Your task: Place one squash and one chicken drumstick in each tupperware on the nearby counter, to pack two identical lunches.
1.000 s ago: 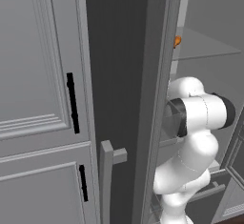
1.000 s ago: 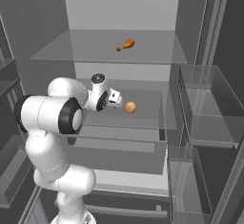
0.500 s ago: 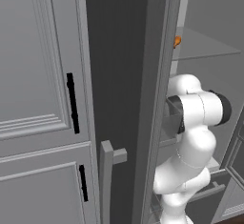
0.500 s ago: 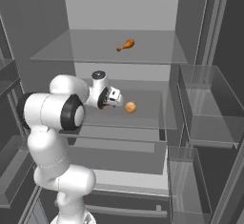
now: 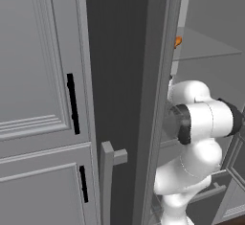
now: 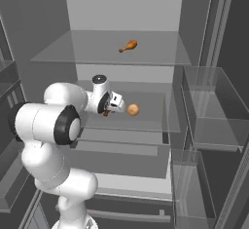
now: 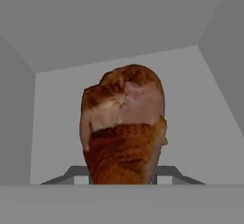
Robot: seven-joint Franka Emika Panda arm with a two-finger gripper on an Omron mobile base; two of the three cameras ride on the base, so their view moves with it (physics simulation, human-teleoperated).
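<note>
Gripper (image 6: pixel 110 110) clamps a drumstick (image 7: pixel 124 125) — inside the fridge (image 6: pixel 194 52).

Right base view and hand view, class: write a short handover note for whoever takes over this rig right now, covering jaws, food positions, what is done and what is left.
Gripper: jaws shut on a drumstick, held inside the open fridge above the middle glass shelf.
Second drumstick lies on the upper shelf.
A round yellow-tan squash sits on the middle shelf, right beside the gripper.
Done: one drumstick grasped.
Left: carry it to a tupperware, then fetch the rest. Tupperware and counter are out of sight from here.
</note>
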